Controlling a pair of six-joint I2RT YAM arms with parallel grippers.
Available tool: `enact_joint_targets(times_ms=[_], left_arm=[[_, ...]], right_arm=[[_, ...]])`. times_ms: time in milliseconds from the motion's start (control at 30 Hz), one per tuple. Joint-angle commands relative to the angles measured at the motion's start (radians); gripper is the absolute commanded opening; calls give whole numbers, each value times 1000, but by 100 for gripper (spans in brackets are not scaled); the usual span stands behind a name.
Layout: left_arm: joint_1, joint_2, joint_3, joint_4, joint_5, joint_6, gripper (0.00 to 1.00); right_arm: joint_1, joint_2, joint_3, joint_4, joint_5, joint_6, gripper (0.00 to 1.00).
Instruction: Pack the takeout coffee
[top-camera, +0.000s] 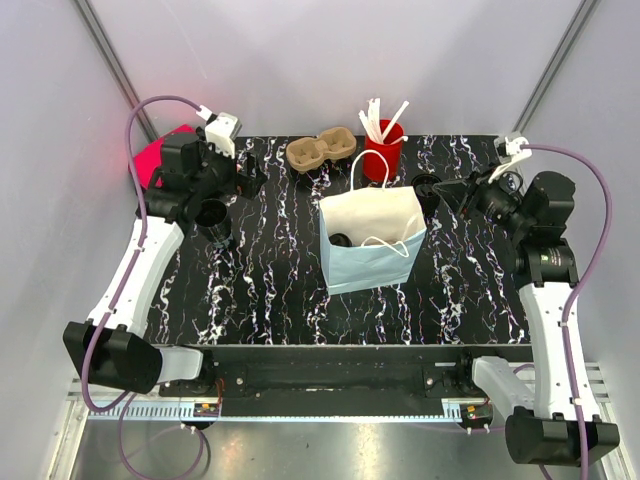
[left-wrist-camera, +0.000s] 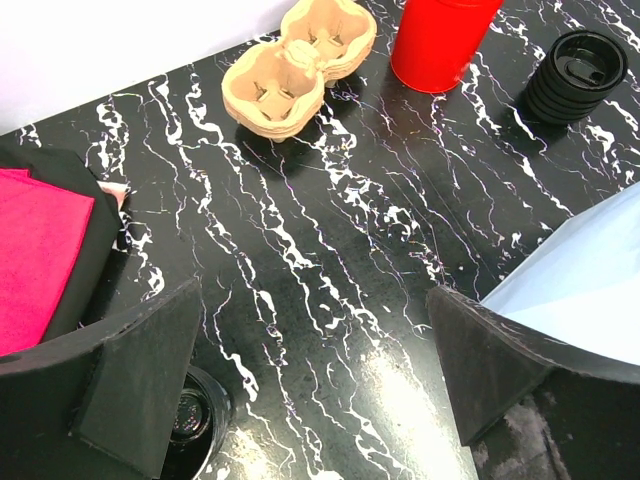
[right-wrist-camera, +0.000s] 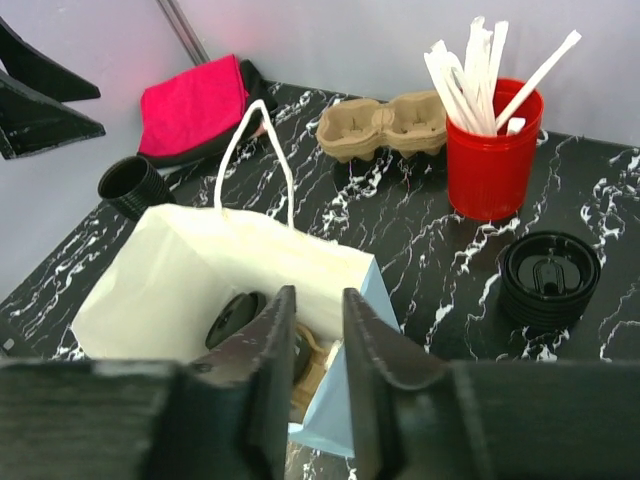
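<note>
The takeout coffee (right-wrist-camera: 237, 318) is lying inside the paper bag (top-camera: 372, 262) at the middle of the table (left-wrist-camera: 330, 260), low against the bag's left wall and tipped over rather than upright, as far as the right wrist view is showing. Something brown is sitting beside it in the bag, but I cannot tell what it is.

The right gripper (right-wrist-camera: 318, 300) is hanging to the right of the bag, near the stack of lids (right-wrist-camera: 550, 275), its claw parted a little and grasping nothing. The left gripper (left-wrist-camera: 312, 300) is hovering over the far left of the table above the lidless black cups (top-camera: 215, 218), released wide and empty.

The main step is looking done, since the cup is sitting in the bag and neither claw is touching it. Little seems to be left: perhaps righting the cup, and drawing both arms clear. The red cup of stirrers (right-wrist-camera: 490, 150) and the cardboard carrier (right-wrist-camera: 385, 125) are standing at the far edge, outside the bag
</note>
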Motion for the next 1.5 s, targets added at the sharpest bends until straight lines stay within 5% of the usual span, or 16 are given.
enact_joint_targets(times_ms=[0, 233, 533, 833, 1200, 1467], left_arm=[[8, -16, 31, 37, 28, -2, 99], [11, 10, 80, -8, 33, 12, 99], [11, 12, 99, -115, -19, 60, 99], [17, -146, -116, 75, -19, 89, 99], [17, -278, -179, 149, -171, 29, 99], [17, -249, 14, 84, -265, 78, 99]], right_arm=[[-7, -24, 47, -60, 19, -51, 35], [-15, -21, 159, -163, 20, -99, 53], [-17, 13, 230, -206, 170, -146, 98], [-17, 79, 282, -171, 438, -162, 100], [-17, 116, 279, -139, 454, -350, 100], [-17, 122, 388, -192, 505, -393, 100]])
